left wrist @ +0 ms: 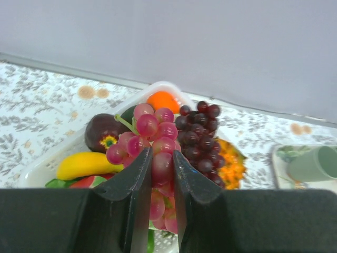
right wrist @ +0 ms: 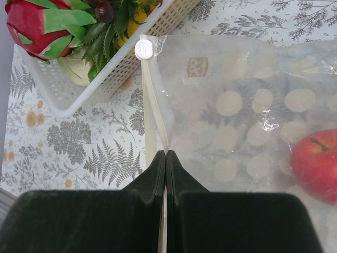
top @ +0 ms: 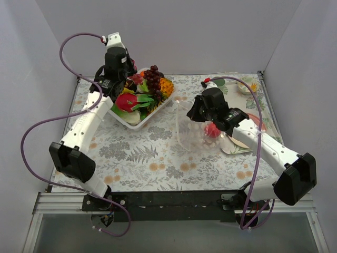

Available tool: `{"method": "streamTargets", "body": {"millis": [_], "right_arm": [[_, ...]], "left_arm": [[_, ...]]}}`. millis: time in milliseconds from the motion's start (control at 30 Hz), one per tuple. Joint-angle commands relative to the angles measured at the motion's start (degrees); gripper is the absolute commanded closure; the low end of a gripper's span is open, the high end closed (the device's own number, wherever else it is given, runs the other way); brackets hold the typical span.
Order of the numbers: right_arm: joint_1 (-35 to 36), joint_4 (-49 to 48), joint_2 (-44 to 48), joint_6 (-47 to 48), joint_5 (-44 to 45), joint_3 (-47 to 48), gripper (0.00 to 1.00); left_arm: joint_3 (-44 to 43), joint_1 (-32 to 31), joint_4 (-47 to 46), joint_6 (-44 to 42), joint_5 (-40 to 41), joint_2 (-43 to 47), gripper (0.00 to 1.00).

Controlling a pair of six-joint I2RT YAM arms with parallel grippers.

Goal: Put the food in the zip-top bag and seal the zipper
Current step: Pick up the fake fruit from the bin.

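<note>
My left gripper (left wrist: 161, 153) is shut on a pink grape bunch (left wrist: 150, 129) and holds it above the white food tray (top: 122, 120), at the back left in the top view (top: 128, 80). The tray holds a dark purple grape bunch (left wrist: 197, 134), a red-green dragon fruit (top: 126, 101), a banana (left wrist: 84, 164) and other toy food. My right gripper (right wrist: 166, 154) is shut on the mouth edge of the clear zip-top bag (right wrist: 247, 105), which lies at centre right (top: 192, 132). A red apple (right wrist: 316, 163) sits inside it. The zipper strip (right wrist: 149, 105) ends at a white slider (right wrist: 142, 50).
A green cup (left wrist: 313, 163) stands on a large rectangular tray at the back right (top: 246, 84). A plate (top: 237, 148) lies under the bag's right end. Grey walls close in the table on the left, back and right.
</note>
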State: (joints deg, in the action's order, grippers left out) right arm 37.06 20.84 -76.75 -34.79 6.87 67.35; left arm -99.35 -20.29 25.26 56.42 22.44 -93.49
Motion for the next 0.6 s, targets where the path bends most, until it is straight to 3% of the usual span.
{"method": "streamTargets", "body": {"millis": [0,333,567], "right_arm": [[-0.4,-2.8,-1.0,-1.2,-1.7,3.7,0.99],[-1.6,-6.0,-1.7,-4.9,-8.1,4.6,0.99],[-3.1,-8.9,-0.6,-8.6,-11.7,2.6,0.99]], "left_arm": [[-2.0,0.2,0.8,1.3,-7.5,5.8,0.93],[7.5,-3.7,-0.3,9.1,-25.4,14.2,0.92],[12.9,-11.2,-3.9,14.9,-33.4,17.6,0.92]]}}
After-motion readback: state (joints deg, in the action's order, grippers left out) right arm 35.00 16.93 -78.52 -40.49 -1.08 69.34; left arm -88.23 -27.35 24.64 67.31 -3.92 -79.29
